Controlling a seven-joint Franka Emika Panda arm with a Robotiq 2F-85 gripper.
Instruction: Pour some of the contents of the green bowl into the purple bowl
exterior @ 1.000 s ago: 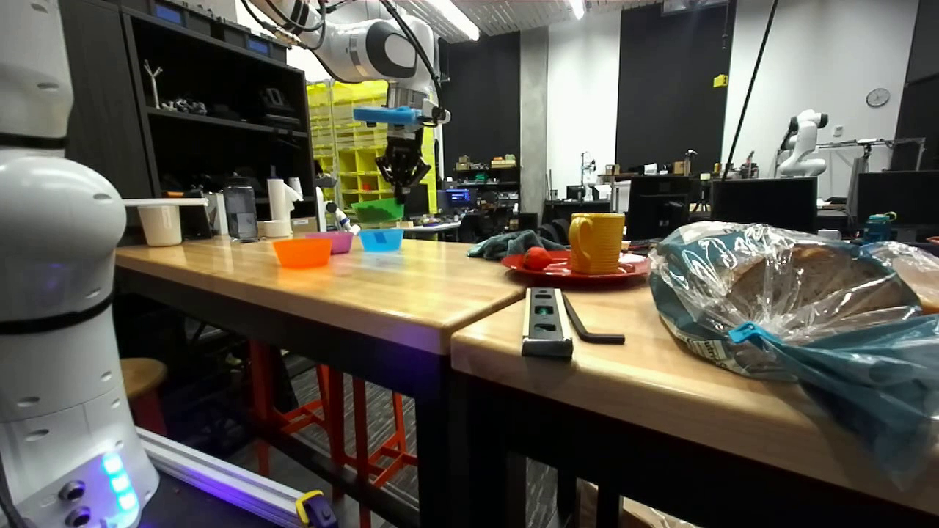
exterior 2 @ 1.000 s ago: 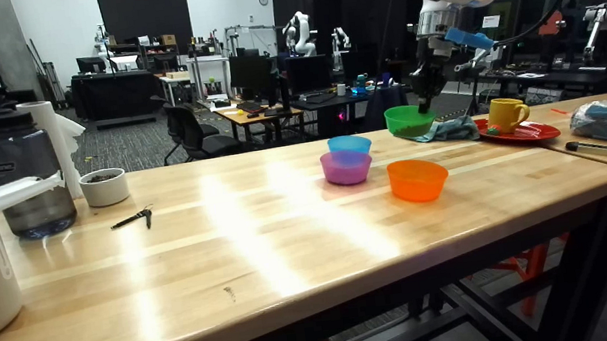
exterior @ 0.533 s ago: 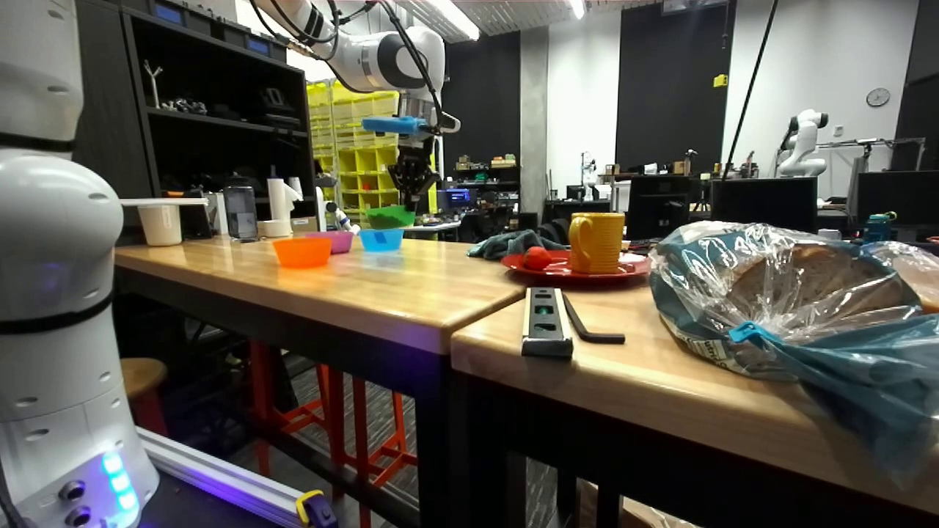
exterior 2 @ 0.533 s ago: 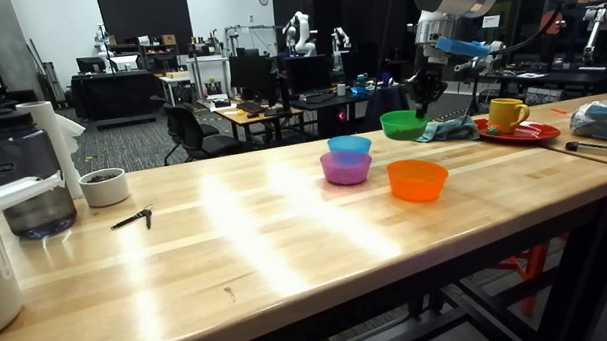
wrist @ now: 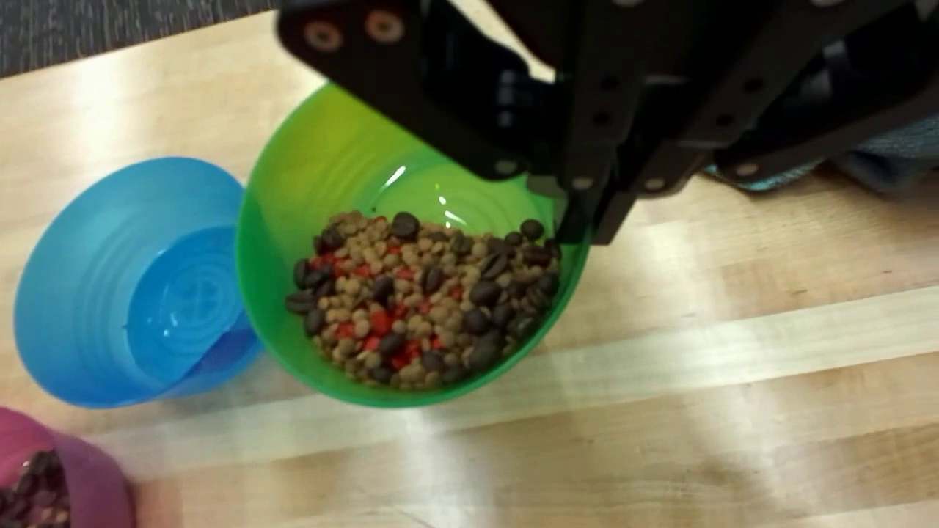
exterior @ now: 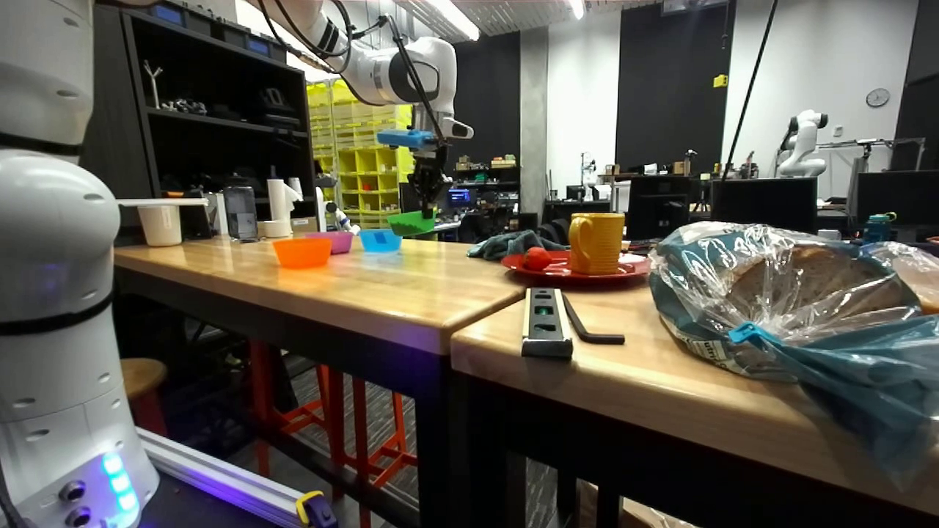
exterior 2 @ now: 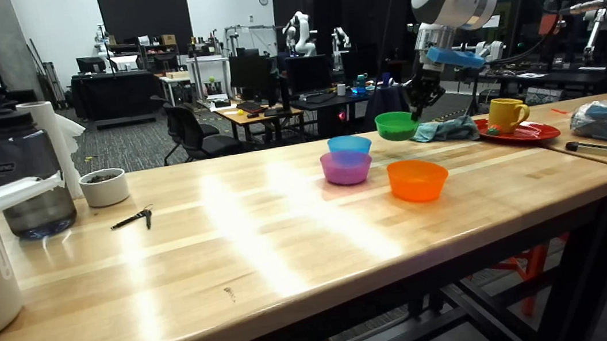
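Gripper point(exterior 2: 416, 114) and green bowl point(exterior 2: 395, 126) sit lower than a second ago, shifted left in an exterior view. We see the arm point(exterior 2: 465, 3) reaching in from upper right there, wrist bent, gripper slanting down over the table point(exterior 2: 174, 250). Fingers point(wrist: 574, 224) are clamped on the green bowl's rim; we mark it held up, tilted, contents point(wrist: 411, 308) gathered to one side. Wrist view: blue bowl point(wrist: 73, 293) just beside it, purple bowl point(wrist: 94, 484) past that at lower left, table edge cutting across upper left. Orange bowl point(exterior 2: 418, 181) stands nearer the front edge. Cloth point(exterior 2: 446, 130) lies near the gripper. We get a wide run of table between purple bowl and white cup point(exterior 2: 109, 192).
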